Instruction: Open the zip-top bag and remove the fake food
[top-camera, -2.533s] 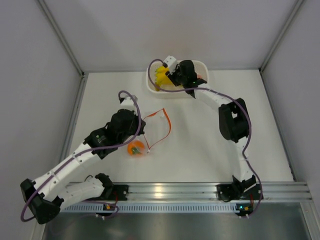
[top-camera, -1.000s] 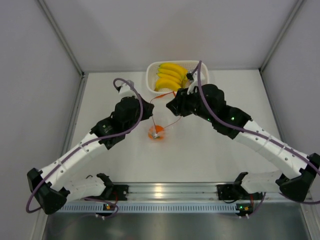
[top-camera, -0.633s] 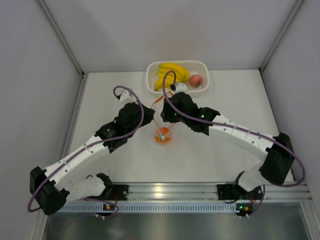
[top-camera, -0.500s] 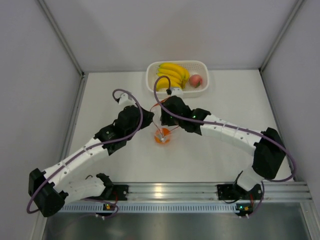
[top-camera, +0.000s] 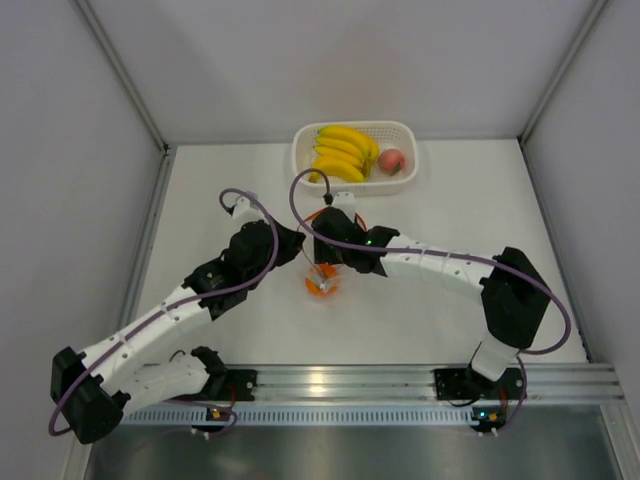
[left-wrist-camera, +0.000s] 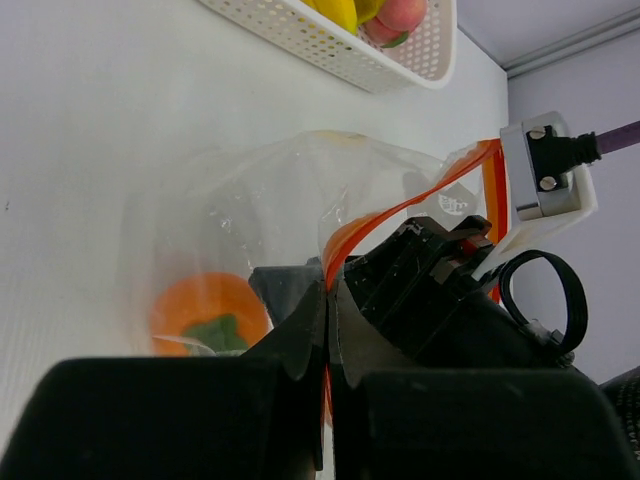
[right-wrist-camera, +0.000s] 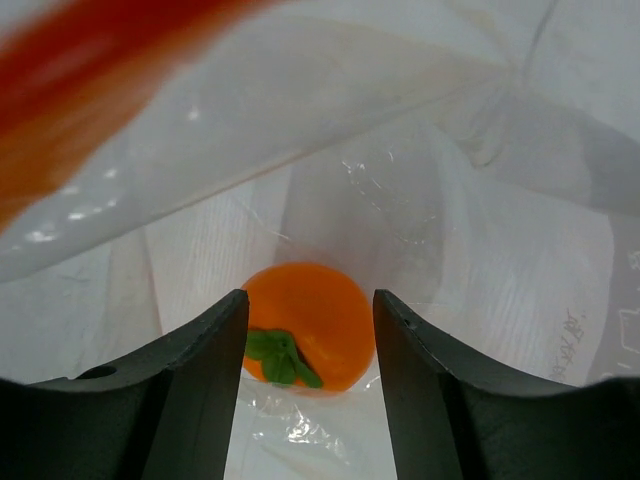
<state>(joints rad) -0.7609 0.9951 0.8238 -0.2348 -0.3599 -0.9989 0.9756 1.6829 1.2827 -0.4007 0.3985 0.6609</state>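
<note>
The zip-top bag (top-camera: 318, 262) stands open on the table, a clear pouch with an orange-red zip strip (left-wrist-camera: 400, 212). My left gripper (left-wrist-camera: 328, 300) is shut on that strip and holds the bag's mouth up; in the top view it (top-camera: 292, 250) is at the bag's left. My right gripper (right-wrist-camera: 310, 300) is open inside the bag, its fingers (right-wrist-camera: 205, 370) on either side of the small orange fruit with green top (right-wrist-camera: 305, 325) without touching it. The fruit lies at the bag's bottom (top-camera: 322, 285). Two banana bunches (top-camera: 342, 152) and the pink peach (top-camera: 391, 160) lie in the basket.
The white perforated basket (top-camera: 404, 130) stands at the table's far edge, just behind the bag; it also shows in the left wrist view (left-wrist-camera: 300, 38). Grey walls close in the table on the left, right and back. The two arms meet closely over the bag.
My right gripper has left the basket, swung down to the bag and gone into its open mouth over the orange fruit. The left gripper has carried the bag slightly right.
</note>
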